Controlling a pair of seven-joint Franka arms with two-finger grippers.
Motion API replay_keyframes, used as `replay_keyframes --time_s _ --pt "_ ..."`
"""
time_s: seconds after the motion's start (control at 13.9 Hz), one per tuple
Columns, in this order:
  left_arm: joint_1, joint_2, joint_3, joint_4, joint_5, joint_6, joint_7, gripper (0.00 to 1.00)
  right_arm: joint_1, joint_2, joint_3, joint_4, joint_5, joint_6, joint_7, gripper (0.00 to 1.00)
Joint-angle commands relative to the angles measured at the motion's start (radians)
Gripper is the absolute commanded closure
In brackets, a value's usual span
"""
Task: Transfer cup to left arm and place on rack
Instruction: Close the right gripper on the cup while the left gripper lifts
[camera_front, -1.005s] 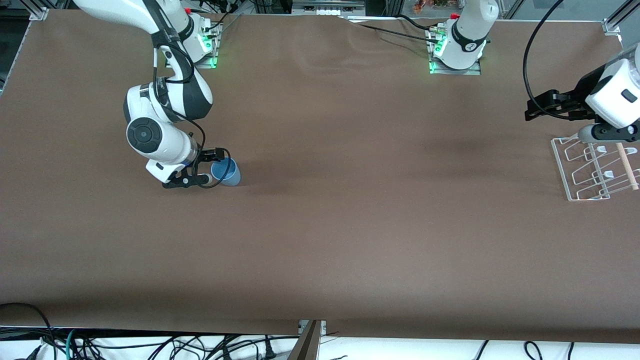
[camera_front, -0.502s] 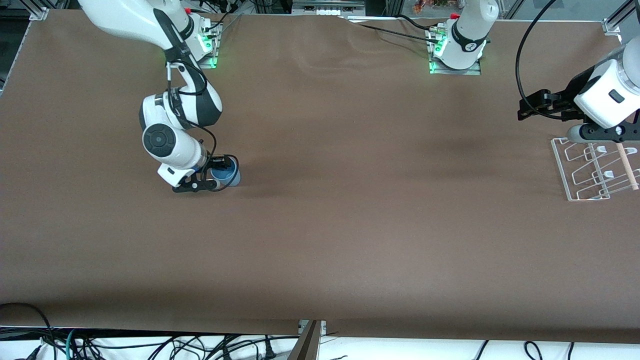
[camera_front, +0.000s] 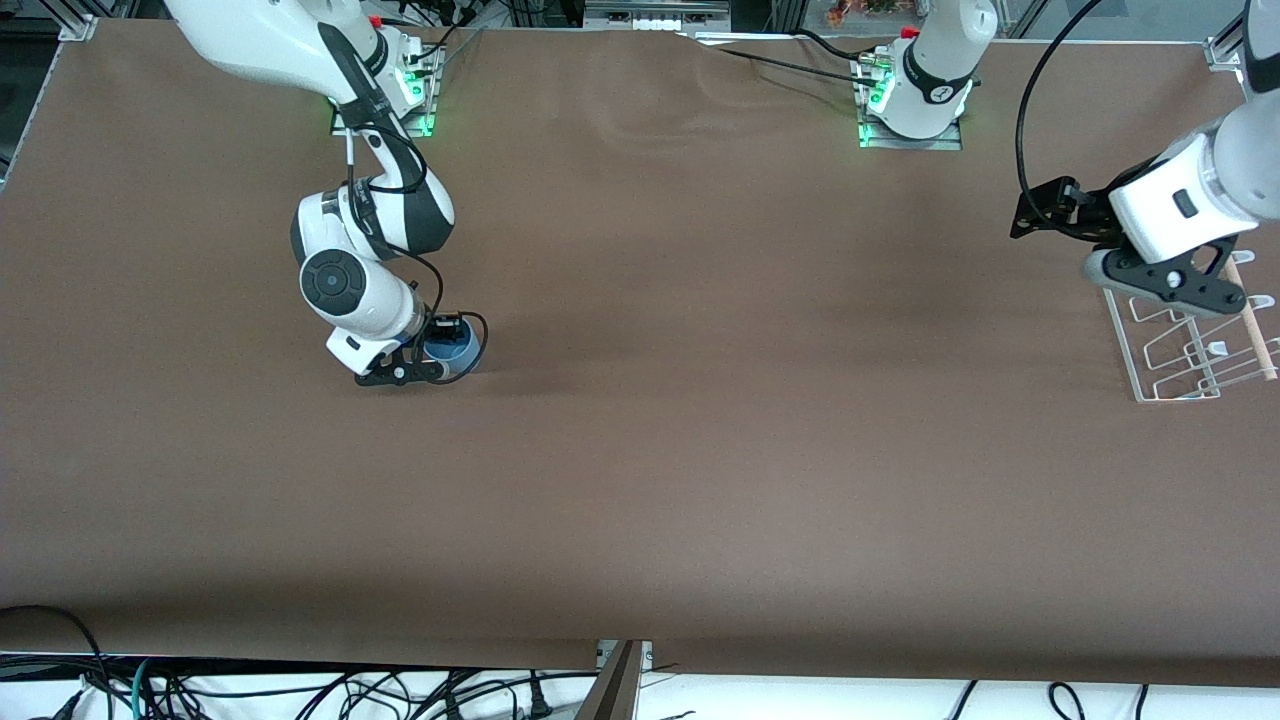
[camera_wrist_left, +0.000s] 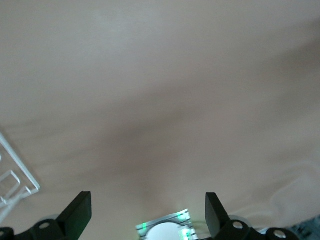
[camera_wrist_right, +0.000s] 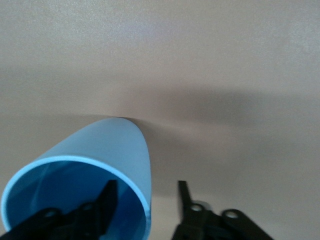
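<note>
Right gripper (camera_front: 432, 352) straddles the cup's (camera_front: 452, 347) rim, toward the right arm's end of the table (camera_front: 700, 450).
One finger (camera_wrist_right: 102, 202) sits inside, one outside, not closed on it. The left gripper (camera_wrist_left: 147, 215), fingers wide apart and empty, hangs beside the rack (camera_front: 1185, 345).

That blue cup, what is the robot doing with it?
The right gripper is down at the cup, which stands upright on the table toward the right arm's end. In the right wrist view, one finger is inside the cup and the other is outside its wall, with a gap left. The left gripper is open, over bare table beside the rack, and holds nothing.
</note>
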Motion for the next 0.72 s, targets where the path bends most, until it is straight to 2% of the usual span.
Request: replay_keyframes --time_s 0.0,0.29,0.65 --pt "0.009 0.0 0.003 0.008 -0.074 -0.007 0.14 0.0 0.003 -0.013 0.004 0.051 0.059 -0.086 0.036 1.0" --pt "0.01 0.02 0.003 0.006 -0.107 0.001 0.347 0.0 0.003 -0.012 0.004 0.181 0.18 -0.249 0.062 1.0" --pt "0.01 0.046 0.005 -0.009 -0.194 0.041 0.608 0.0 0.03 0.03 0.006 0.426 0.451 -0.465 0.308 1.0"
